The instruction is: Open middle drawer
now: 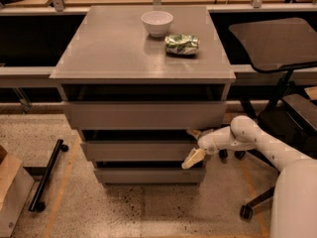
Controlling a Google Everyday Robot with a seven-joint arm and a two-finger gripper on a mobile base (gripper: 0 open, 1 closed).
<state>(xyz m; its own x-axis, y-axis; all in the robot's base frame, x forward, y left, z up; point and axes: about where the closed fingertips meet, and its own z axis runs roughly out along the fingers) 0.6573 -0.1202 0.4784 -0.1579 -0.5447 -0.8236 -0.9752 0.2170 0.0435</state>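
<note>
The middle drawer (136, 151) is the medium-height grey front between the taller top drawer (143, 115) and the thin bottom drawer (146, 175) of the grey cabinet. All three stick out a little, with dark gaps above them. My gripper (193, 145) is at the right end of the middle drawer's front, on my white arm (247, 135) reaching in from the right. It is open. One tan finger (192, 132) points into the gap above the front, and the other finger (193, 158) lies near its lower edge.
A white bowl (157, 23) and a crumpled green bag (182, 44) sit on the cabinet top (109, 48). An office chair (277, 43) stands close on the right behind my arm. A black wheeled bar (47, 175) and a cardboard box (10, 192) lie on the floor at left.
</note>
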